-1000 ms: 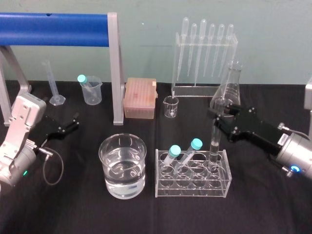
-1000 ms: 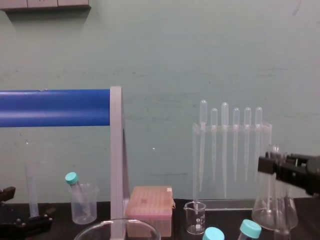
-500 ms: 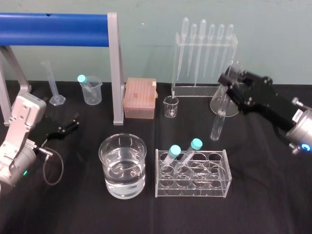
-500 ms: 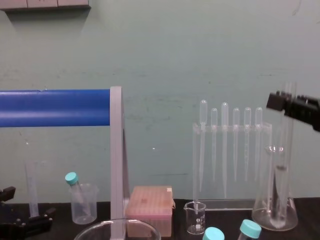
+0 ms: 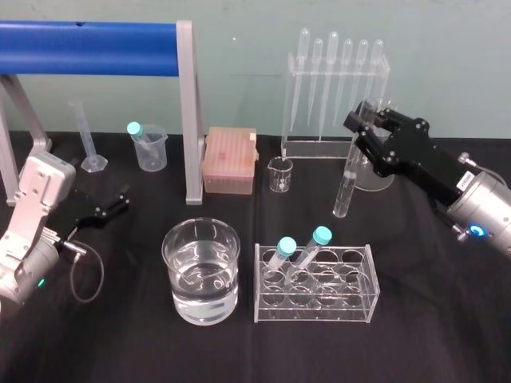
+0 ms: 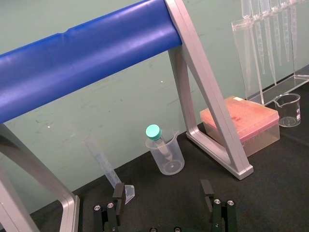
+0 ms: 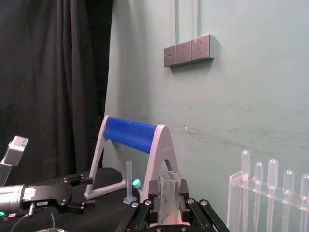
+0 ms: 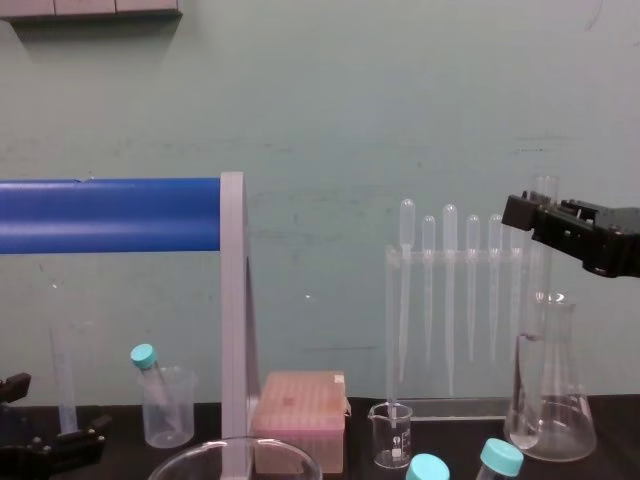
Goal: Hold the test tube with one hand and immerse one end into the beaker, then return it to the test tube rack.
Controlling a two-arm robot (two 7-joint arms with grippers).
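Underneath, a black desk [image 5: 447, 319] meets a pale green wall [image 5: 239, 80]. The right end effector [image 5: 361, 132] grasps the test tube [image 5: 343, 191] near its rim, nearly vertical, rounded end down, aloft behind the rack [image 5: 315, 307]. The left end effector [image 5: 116, 201] lies released at left.
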